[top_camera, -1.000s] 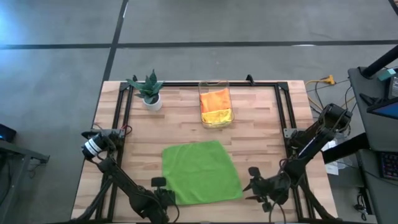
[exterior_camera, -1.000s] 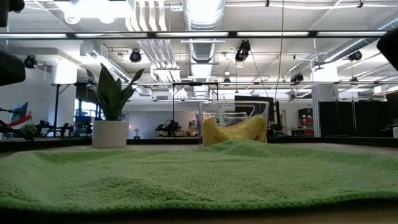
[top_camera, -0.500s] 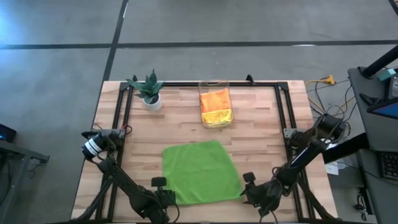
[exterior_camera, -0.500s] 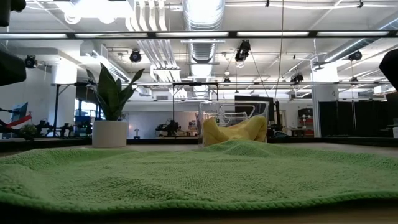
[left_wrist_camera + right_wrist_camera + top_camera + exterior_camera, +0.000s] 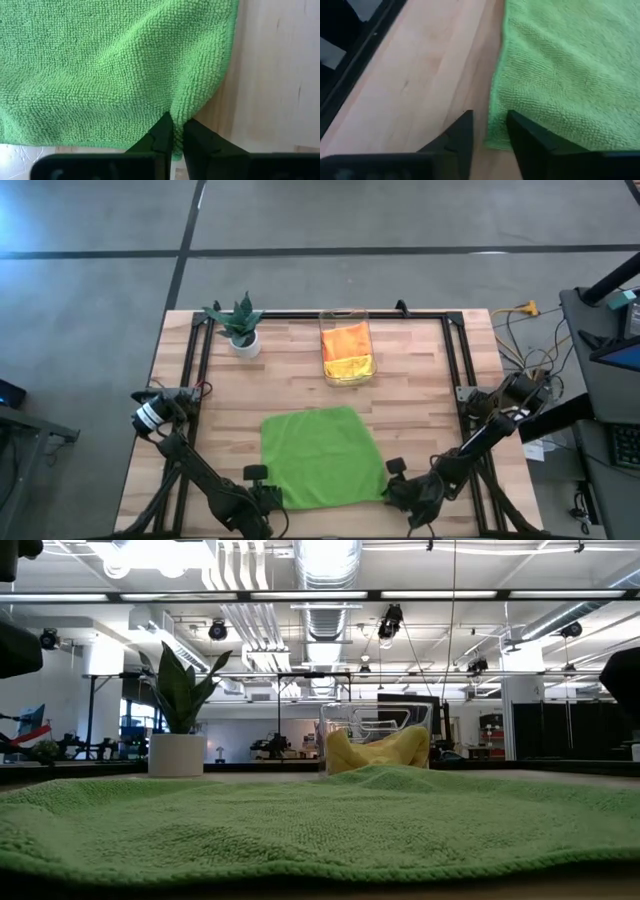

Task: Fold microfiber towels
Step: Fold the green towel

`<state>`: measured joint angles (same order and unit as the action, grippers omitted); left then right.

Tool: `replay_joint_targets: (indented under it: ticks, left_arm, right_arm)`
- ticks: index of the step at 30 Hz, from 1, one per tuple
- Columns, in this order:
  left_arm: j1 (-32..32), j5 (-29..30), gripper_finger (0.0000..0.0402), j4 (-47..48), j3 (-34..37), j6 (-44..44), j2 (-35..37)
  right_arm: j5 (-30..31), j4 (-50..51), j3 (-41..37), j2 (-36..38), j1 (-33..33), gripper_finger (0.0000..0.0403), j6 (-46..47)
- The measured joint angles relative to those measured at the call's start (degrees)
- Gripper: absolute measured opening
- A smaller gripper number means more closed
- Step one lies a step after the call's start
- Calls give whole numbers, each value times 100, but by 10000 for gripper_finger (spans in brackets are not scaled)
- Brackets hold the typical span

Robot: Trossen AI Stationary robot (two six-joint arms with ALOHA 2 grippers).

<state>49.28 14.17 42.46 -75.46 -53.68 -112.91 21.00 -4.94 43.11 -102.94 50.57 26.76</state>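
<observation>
A lime green microfiber towel (image 5: 322, 455) lies spread flat on the wooden table, toward its near edge; the low view shows the towel (image 5: 320, 825) as a broad, gently rippled sheet. My left gripper (image 5: 268, 498) stands at the near-left corner, shut on the cloth (image 5: 177, 136). My right gripper (image 5: 392, 488) is low at the near-right corner, open (image 5: 490, 134). One of its fingers is over the bare wood and the other over the cloth's edge. An orange and a yellow towel lie in the clear bin (image 5: 346, 352) at the far middle. My left gripper pinches the green towel near its near-left corner (image 5: 176, 117) between its two fingers, coming steeply from above. The cloth puckers up into a small ridge where the fingers (image 5: 162, 136) meet. The rest of the towel lies flat on the table. Of my right gripper, I cannot tell whether its fingers (image 5: 526, 134) touch the towel's corner edge (image 5: 495, 140).
A small potted plant (image 5: 240, 328) stands at the far left. A black frame rail (image 5: 455, 350) runs along the table's sides and far edge. Bare wood (image 5: 230, 400) lies between the towel and the plant and bin.
My right gripper has come down and moved toward the table's left, closing in on the towel's near-right corner. The towel has stayed flat where it lay.
</observation>
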Motion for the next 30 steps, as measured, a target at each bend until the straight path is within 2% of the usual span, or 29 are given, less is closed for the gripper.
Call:
replay_joint_targets:
  ticks: [5,7,13,19,26,30]
  left_arm:
    - [7,133,3,201,31,5,156]
    - [7,207,4,370,43,3,250]
    - [4,685,2,661,158,28,698]
    - [-21,1134,1,674,653,3,1509]
    - [-242,1444,1,506,1674,-5,2596]
    - [-550,1486,1,199,2420,0,3147]
  right_arm:
    - [30,443,-3,124,-28,35,316]
    - [45,608,-12,230,-29,17,355]
    - [-16,877,-47,888,-51,9,448]
    - [-62,1421,-42,1837,-307,9,959]
    - [-68,2216,-39,2622,-1150,9,1314]
    - [-517,2442,-39,2682,-1887,9,1207]
